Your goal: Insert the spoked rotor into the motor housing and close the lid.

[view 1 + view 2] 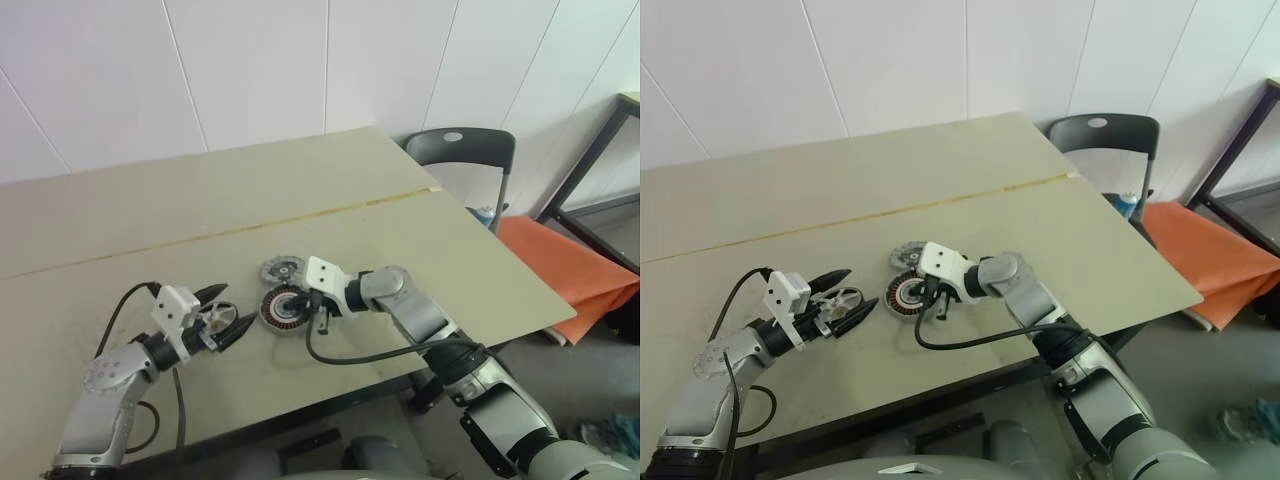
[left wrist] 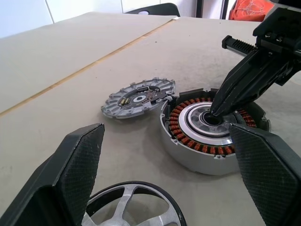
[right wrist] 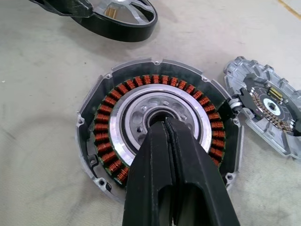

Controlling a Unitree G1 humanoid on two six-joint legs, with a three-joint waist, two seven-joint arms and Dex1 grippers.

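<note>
On the table (image 1: 420,240), right gripper (image 3: 165,123) pinched together, tips in motor housing (image 3: 160,136) middle, left gripper (image 1: 228,315) wide apart around spoked rotor (image 1: 215,320), lid (image 2: 136,96) beside housing.

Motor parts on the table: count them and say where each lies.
3: the spoked rotor between the left jaws, the motor housing mid-table, the lid just beyond it.

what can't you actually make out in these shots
- Spoked rotor: left wrist view, lower half cut off by the frame edge; whether the left pincer touches it is unclear.
- Motor housing bore: right wrist view, covered by the shut right pincer.
- Lid: its outer face faces the table.
</note>
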